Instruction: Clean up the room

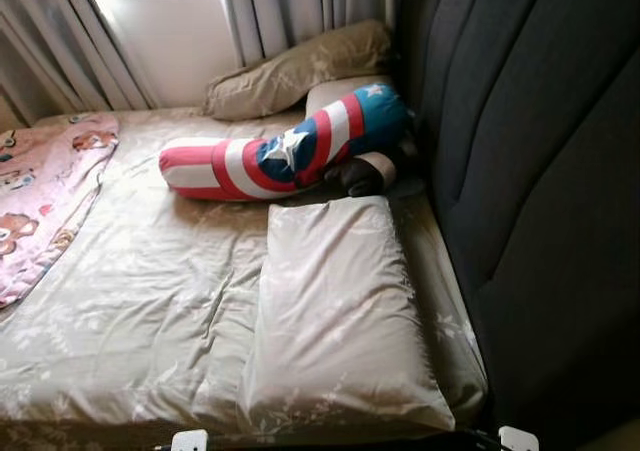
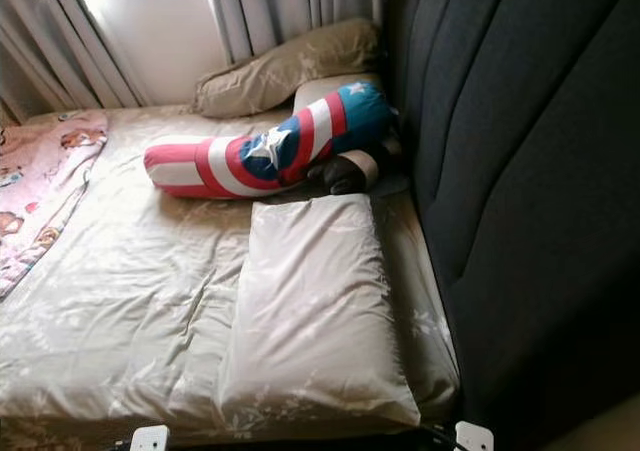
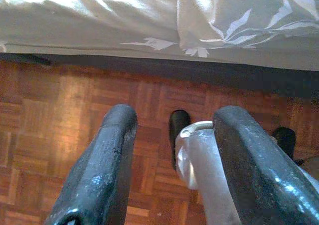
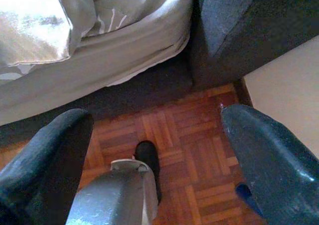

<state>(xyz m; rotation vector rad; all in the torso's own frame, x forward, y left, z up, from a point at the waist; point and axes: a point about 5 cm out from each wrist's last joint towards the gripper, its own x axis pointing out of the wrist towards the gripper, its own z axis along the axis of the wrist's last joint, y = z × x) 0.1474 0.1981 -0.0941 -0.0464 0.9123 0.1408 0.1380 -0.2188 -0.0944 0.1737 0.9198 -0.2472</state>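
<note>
A bed (image 1: pixel 150 271) with a beige flowered sheet lies before me. On it, near the front edge, rests a beige pillow (image 1: pixel 335 311). Behind it lies a red, white and blue bolster with a star (image 1: pixel 285 156), and a dark brown plush thing (image 1: pixel 362 174) is tucked against its right end. A second beige pillow (image 1: pixel 295 69) leans at the back under the window. A pink patterned blanket (image 1: pixel 45 196) covers the bed's left side. My left gripper (image 3: pixel 175 116) hangs open over the parquet floor (image 3: pixel 60 110) by the bed's edge. My right gripper (image 4: pixel 154 116) hangs open near the bed's corner.
A tall dark padded headboard (image 1: pixel 540 151) runs along the bed's right side, its base (image 4: pixel 249 20) meeting the floor beside a pale wall (image 4: pixel 289 85). Grey curtains (image 1: pixel 290 6) hang at the back by a bright window. My own legs stand below both grippers.
</note>
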